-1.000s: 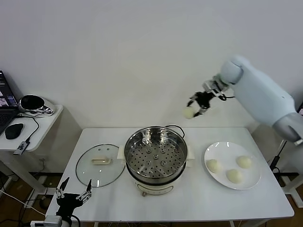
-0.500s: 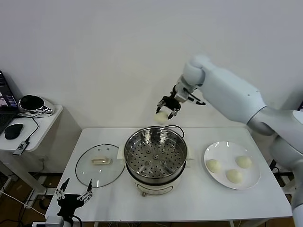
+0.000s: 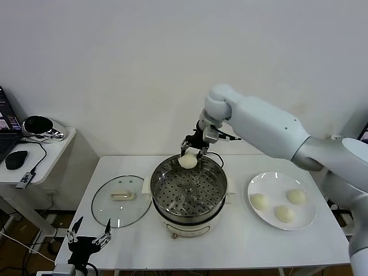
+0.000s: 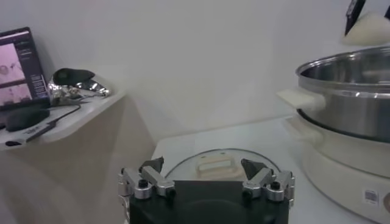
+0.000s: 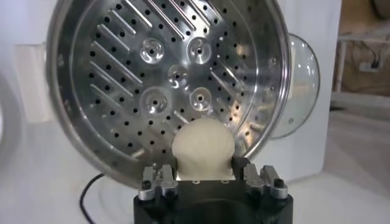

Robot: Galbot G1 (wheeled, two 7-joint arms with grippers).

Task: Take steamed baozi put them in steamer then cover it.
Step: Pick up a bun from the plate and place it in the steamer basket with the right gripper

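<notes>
My right gripper (image 3: pixel 190 154) is shut on one cream-white baozi (image 3: pixel 187 160) (image 5: pixel 203 146) and holds it over the far rim of the steamer (image 3: pixel 217 172). The steamer's perforated steel floor (image 5: pixel 158 91) lies bare below the bun. Three more baozi (image 3: pixel 260 201) (image 3: pixel 296 196) (image 3: pixel 284 214) rest on the white plate (image 3: pixel 307 218) to the right. The glass cover (image 3: pixel 109 213) (image 4: pixel 183 167) lies flat on the table left of the steamer, its bar handle (image 3: pixel 122 196) up. My left gripper (image 3: pixel 89 237) (image 4: pixel 204 176) hangs open near the table's front left corner, just short of the cover.
A side table (image 3: pixel 49 152) at the far left carries a laptop, a mouse (image 3: pixel 16 158) and a shiny object (image 3: pixel 39 125). A black power cord (image 3: pixel 214 155) runs behind the steamer. The white table (image 3: pixel 241 241) ends close in front of the steamer.
My right arm has swung left and down with the baozi, from high above the plate side to just over the steamer's far rim. The left gripper has stayed put.
</notes>
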